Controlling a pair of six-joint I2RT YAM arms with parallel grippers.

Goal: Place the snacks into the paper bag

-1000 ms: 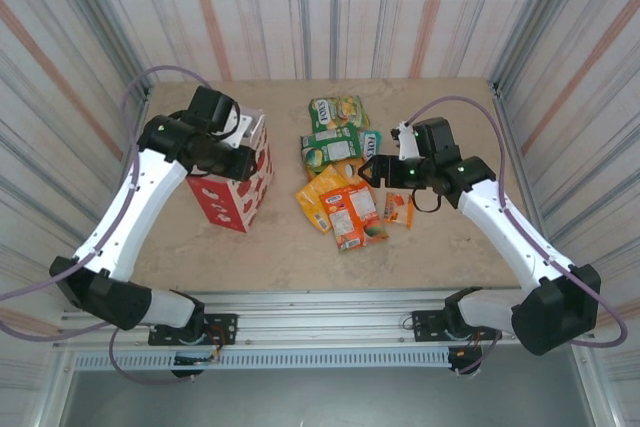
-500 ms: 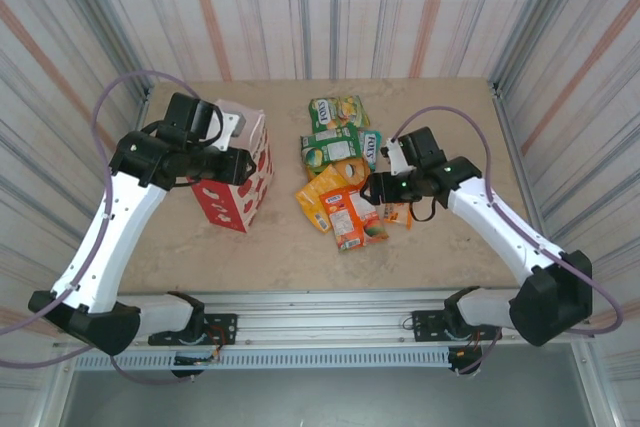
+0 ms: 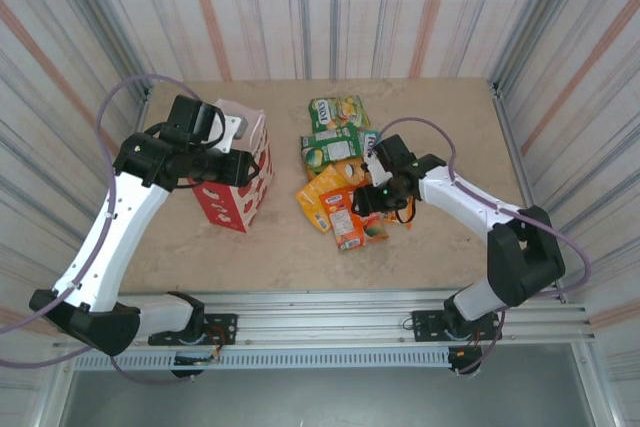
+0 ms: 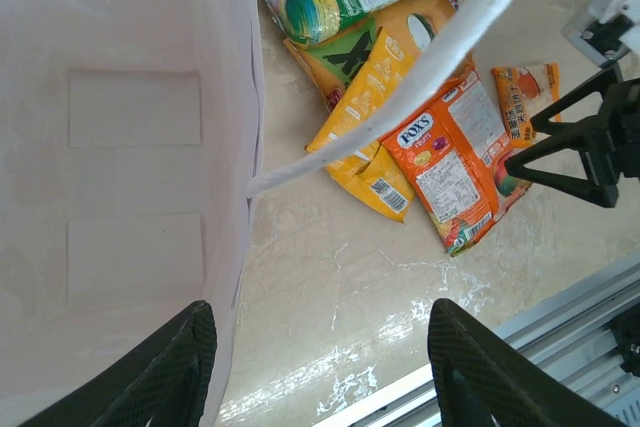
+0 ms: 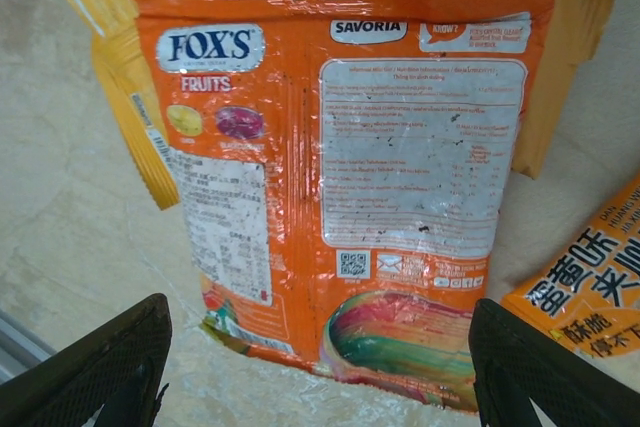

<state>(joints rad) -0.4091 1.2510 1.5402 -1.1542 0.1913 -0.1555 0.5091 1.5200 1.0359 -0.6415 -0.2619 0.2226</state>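
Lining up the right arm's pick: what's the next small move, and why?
Probably lower the right gripper straight down: its open jaws stand either side of the orange Fox's packet, which lies flat, partly atop a yellow packet, not yet gripped.

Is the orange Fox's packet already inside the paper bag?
No, the packet lies flat on the table, under the open right gripper.

The paper bag (image 3: 238,187) stood left of the snacks (image 3: 335,147); the Fox's packet (image 3: 350,229) lay foremost, the sachet (image 4: 535,92) just right of it.
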